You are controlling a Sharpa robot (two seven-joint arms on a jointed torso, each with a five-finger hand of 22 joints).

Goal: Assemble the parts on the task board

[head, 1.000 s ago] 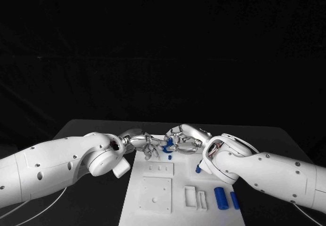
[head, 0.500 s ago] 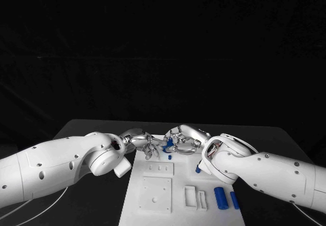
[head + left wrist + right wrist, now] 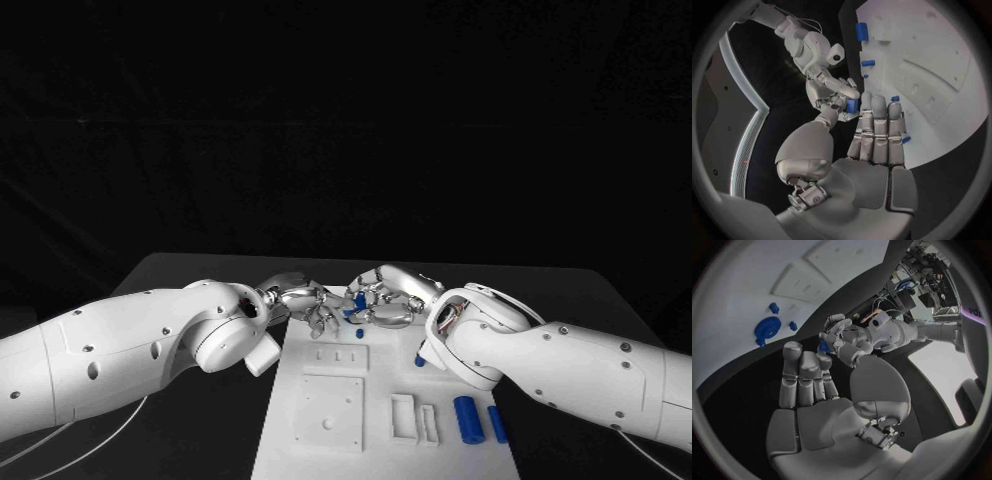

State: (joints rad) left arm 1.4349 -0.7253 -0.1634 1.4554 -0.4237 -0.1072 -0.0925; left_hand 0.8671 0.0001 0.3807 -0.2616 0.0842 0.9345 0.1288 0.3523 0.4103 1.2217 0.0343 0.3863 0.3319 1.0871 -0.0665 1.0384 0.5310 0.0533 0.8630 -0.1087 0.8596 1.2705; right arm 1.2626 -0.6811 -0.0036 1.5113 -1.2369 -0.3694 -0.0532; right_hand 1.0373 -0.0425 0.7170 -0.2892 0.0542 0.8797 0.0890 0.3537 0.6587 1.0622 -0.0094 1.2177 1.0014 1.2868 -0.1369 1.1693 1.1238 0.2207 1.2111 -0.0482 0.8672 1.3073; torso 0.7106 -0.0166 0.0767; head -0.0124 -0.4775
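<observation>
A black tabletop [image 3: 188, 275] is seen in the lower half of the head view, with a dark backdrop filling everything above it. The white task board [image 3: 382, 440] lies along the lower centre of the frame, reaching the bottom edge. Raised white blocks [image 3: 332, 410] are seen on its lower part, and two blue cylinders [image 3: 467, 418] lie side by side at its lower right.

The left hand [image 3: 303, 300] and the right hand [image 3: 387, 297] are brought together just above the board's far end, at the centre of the frame. A small blue part [image 3: 356, 303] is held between them; it is pinched by the right hand's thumb and fingers, as shown in the left wrist view [image 3: 852, 105]. Whether the left hand also grips it cannot be told; its fingers [image 3: 878, 125] are seen extended and close together.

In the right wrist view a blue gear-like part [image 3: 767, 328] is seen on the board.
</observation>
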